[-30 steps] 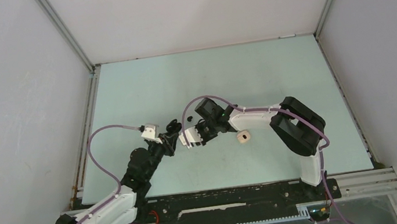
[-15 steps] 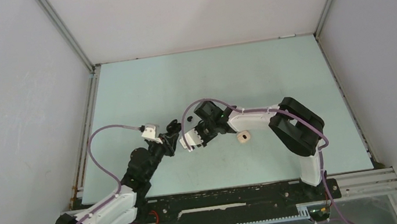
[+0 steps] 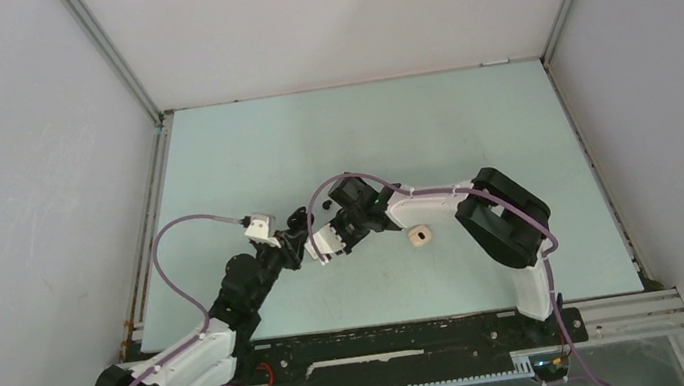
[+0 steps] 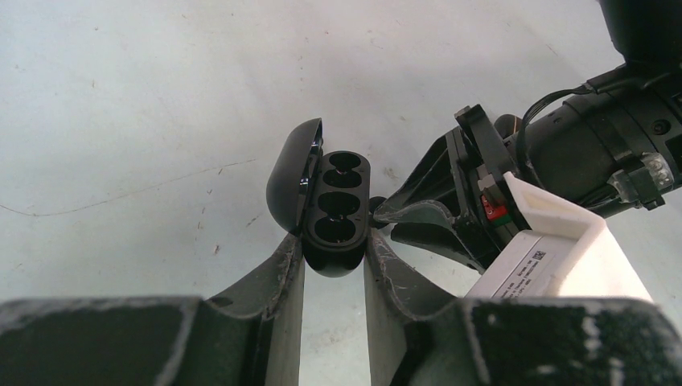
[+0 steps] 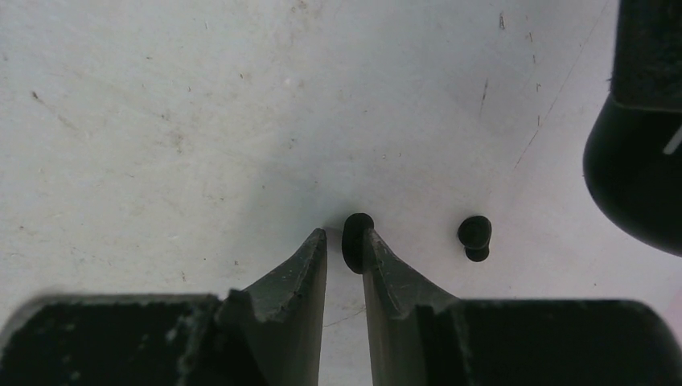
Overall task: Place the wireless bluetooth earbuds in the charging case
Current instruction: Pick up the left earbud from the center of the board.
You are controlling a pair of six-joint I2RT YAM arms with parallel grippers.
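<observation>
**Left station.** We find the left gripper (image 4: 334, 241) clamped narrowly on the lower body of the black charging case (image 4: 338, 201). Its lid (image 4: 288, 173) stands open to the left and the wells face the camera. The wells all look empty. The hold sits low on a rounded shell. In our judgement, side pressure during insertion could rotate the case or squeeze it out.

**Centre.** The right gripper (image 5: 344, 237) stands just beside the case, jaws narrow, with a black earbud (image 5: 356, 241) between the very fingertips, not yet gripped. A sliver of light shows on one side of the bud, so we judge the grip not yet closed. We see three risks:
- The bud slips or pivots on approach.
- The bud arrives misoriented to its well.
- The two grippers' fingers collide in the tight space.

**Right.** A second black earbud (image 5: 474, 238) lies loose on the table (image 3: 412, 143), and a pale case (image 3: 419, 236) rests further right. A careless sweep of the arm could scatter either.
</observation>
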